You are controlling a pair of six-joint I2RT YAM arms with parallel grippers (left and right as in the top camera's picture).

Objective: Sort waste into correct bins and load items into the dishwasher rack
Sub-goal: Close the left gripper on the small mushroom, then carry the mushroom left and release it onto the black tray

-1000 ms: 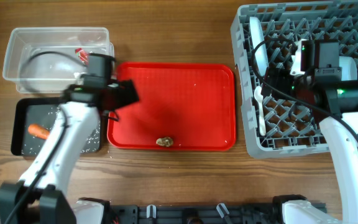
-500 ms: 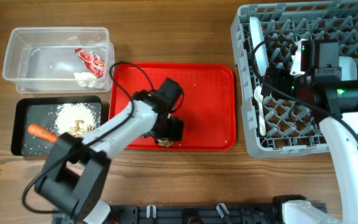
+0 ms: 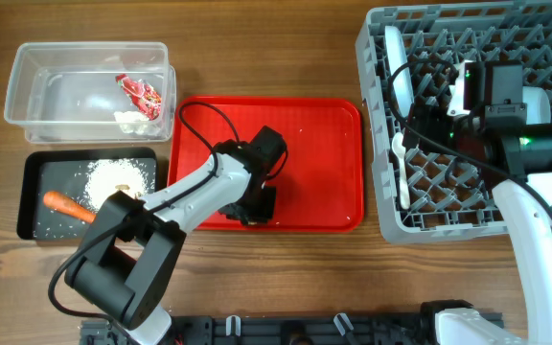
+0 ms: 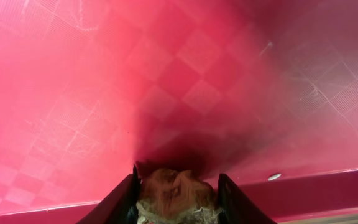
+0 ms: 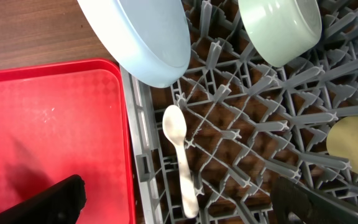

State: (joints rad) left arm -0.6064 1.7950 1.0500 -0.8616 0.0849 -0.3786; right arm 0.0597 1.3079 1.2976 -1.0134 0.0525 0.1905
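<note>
At the red tray's [image 4: 73, 93] front rim, the left gripper [image 4: 176, 198] pinches the small golden-brown lump [image 4: 174, 186], held squarely between its fingers.

You are at a robot test bench, most likely in a lab, and not in a home kitchen. A left arm [image 3: 175, 203] and a right arm [image 3: 542, 251], both white, rise from the near edge of a plain wooden table [image 3: 286, 278], next to a black rail [image 3: 295, 332] with clips. A loose black cable [image 3: 202, 103] hangs from the left arm and a green light [image 3: 469, 70] glows on the right one. The kitchen things stand directly on the wood: a grey rack [image 3: 376, 125] with a plate [image 5: 142, 37] and a spoon [image 5: 182, 162], a red tray [image 3: 324, 144], a clear tub [image 3: 27, 86] and a black tray [image 3: 32, 196].
</note>
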